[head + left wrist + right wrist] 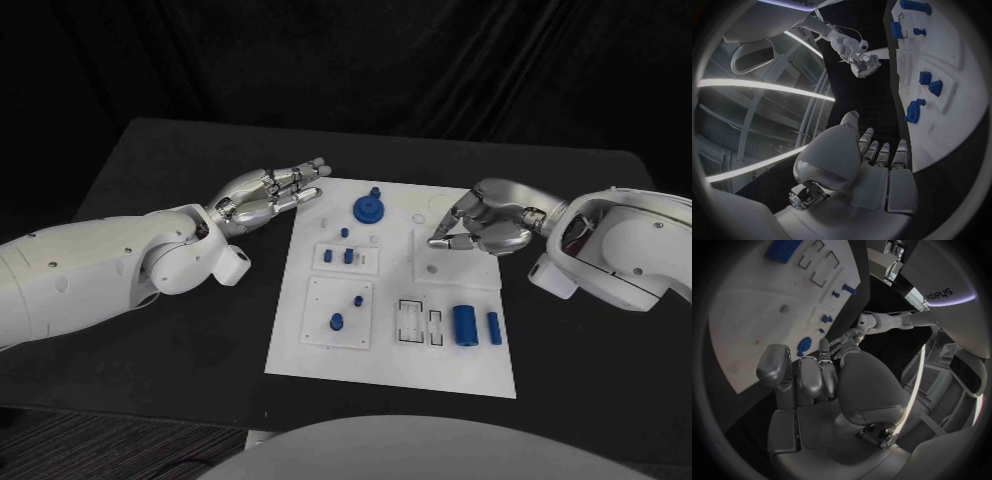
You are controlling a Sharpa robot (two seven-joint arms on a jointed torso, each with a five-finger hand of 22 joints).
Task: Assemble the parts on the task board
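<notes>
Now the white task board (397,375) is seen lying in the middle of the black table (173,160), its long sides running from the near edge toward the far edge. A blue gear-shaped part (369,209) is found near the board's far edge, and small blue pegs (346,255) are stood just behind the board's middle. Two blue pegs are seated in a raised square plate by the board's left edge, while a blue cylinder (464,324) and a slimmer blue pin (495,328) are laid side by side near the right edge.

The left hand (271,197) is held off the board's far left corner, fingers extended and apart, nothing gripped. The right hand (483,222) is poised at the board's right edge, fingers curled downward toward the surface; whether anything is pinched cannot be told.
</notes>
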